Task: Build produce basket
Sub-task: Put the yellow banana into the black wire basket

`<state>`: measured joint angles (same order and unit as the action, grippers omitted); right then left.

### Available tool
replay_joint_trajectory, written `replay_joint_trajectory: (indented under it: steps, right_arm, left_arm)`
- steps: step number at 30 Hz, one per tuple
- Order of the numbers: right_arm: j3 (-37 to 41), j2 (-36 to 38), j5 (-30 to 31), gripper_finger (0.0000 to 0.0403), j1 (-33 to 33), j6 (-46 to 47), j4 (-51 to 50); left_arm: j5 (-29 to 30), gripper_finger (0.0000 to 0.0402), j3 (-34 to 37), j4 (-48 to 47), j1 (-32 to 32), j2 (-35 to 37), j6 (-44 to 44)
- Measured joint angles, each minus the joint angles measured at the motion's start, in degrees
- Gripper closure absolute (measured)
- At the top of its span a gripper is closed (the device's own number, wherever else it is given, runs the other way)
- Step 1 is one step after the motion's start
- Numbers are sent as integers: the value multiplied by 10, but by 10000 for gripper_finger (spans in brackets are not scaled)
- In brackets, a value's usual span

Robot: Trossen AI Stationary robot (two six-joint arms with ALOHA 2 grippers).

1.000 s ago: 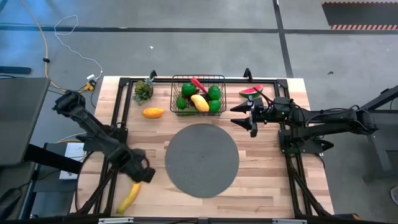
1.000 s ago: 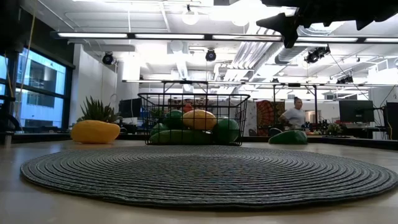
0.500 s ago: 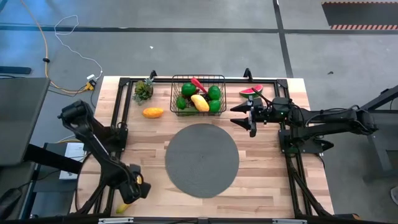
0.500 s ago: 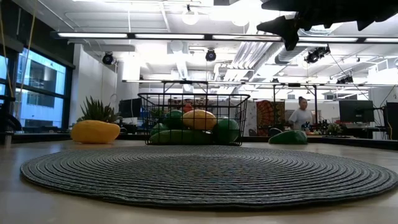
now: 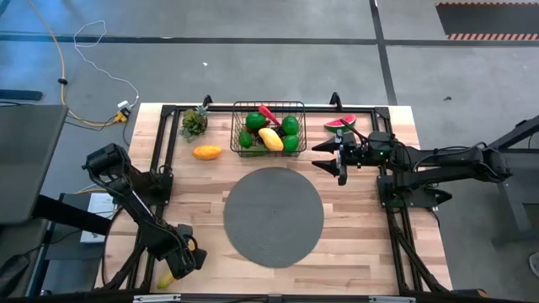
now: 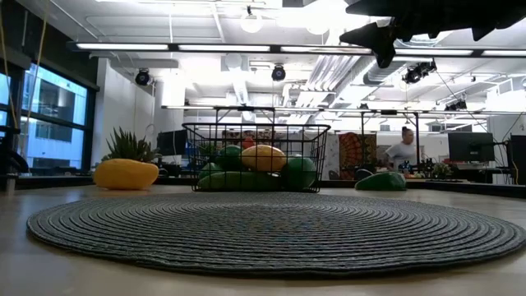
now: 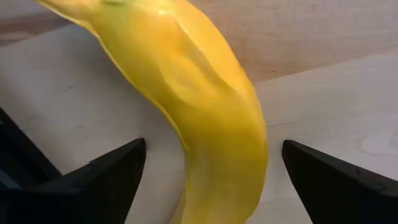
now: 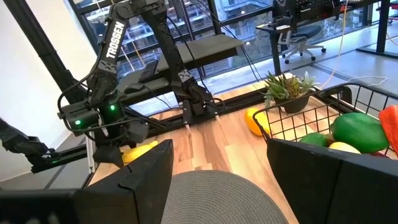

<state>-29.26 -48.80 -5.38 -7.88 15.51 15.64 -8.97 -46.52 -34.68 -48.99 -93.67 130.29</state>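
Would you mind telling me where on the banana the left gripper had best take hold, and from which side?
Grip the banana across its thick middle, coming straight down from above. It lies flat on the table, and the left gripper already has its jaws open on either side of it.

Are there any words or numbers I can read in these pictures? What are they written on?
"TROSSEN": white letters running along the left arm, seen in the right wrist view.
Screens and signs in the room behind the table are too small to read.
No words on the fruit, basket or mat.
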Motion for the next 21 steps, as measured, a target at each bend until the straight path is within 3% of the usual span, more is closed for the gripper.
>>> replay_joint_trajectory:
  steps: [13,21]
  right_arm:
    - [0,0,9,160,0,1,-1]
    - [0,0,11,160,0,1,-1]
  left_arm:
    - [0,160,0,4,0,-1,-45]
    - [5,207,0,4,3,1,-59]
